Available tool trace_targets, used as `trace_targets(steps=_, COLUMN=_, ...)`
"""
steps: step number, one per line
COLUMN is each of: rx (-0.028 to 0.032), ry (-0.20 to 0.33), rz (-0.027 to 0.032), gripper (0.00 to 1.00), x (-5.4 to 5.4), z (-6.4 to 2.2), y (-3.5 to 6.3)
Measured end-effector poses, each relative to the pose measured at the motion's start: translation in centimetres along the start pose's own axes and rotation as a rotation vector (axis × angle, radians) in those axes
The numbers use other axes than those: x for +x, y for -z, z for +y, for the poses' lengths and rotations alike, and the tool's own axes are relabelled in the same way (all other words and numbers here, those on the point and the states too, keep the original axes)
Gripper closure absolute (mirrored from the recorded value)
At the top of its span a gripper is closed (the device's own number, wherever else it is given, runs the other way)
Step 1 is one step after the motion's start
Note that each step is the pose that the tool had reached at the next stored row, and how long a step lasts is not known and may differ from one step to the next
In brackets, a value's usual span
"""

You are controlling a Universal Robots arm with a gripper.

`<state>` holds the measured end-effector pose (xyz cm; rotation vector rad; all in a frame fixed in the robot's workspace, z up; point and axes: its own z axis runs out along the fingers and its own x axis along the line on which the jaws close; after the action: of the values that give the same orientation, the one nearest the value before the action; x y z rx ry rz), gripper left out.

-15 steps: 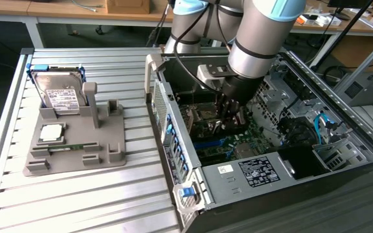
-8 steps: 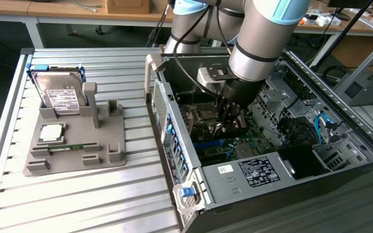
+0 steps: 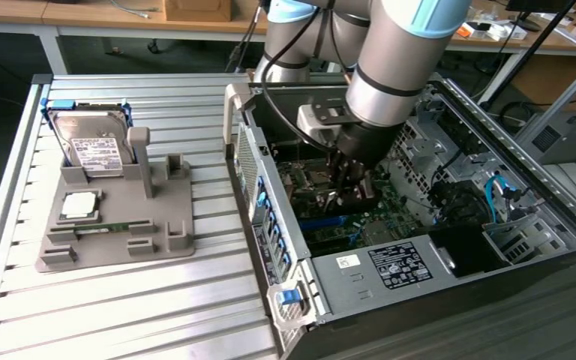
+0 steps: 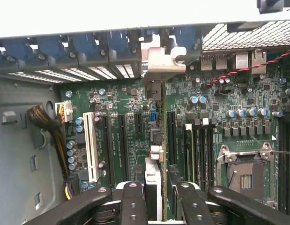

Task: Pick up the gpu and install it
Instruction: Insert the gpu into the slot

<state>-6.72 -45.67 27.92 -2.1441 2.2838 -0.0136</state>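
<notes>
My gripper (image 3: pixel 349 189) is deep inside the open computer case (image 3: pixel 268 225), low over the green motherboard (image 4: pixel 229 93). Its two black fingers (image 4: pixel 132 199) are shut on the gpu (image 4: pixel 155 140), a thin dark card seen edge-on that runs away from the fingers along the expansion slots. The card's silvery bracket (image 4: pixel 159 63) sits at the case's rear slot openings, among the blue clips. In the exterior view the gpu (image 3: pixel 356 201) is a dark piece under the fingers, close to the board. Whether the card's edge is seated in a slot I cannot tell.
A grey fixture (image 3: pixel 168 240) on the slatted table holds a hard drive (image 3: pixel 93 142), a processor (image 3: pixel 78 204) and a green memory stick (image 3: pixel 103 227). Inside the case are the power supply (image 3: pixel 398 266), a white slot (image 4: pixel 90 150), an empty processor socket (image 4: pixel 245 173) and cable bundles (image 4: pixel 41 119).
</notes>
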Motion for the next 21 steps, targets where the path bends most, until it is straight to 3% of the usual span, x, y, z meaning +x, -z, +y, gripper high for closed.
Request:
trace_targets(steps=12, rx=-0.0001, ry=0.0, rz=0.0002, gripper=0.7, x=0.12, z=0.79, y=-0.27)
trace_targets(steps=21, rx=0.0, ry=0.0, rz=0.0, gripper=0.7, x=0.13, z=0.9, y=-0.65)
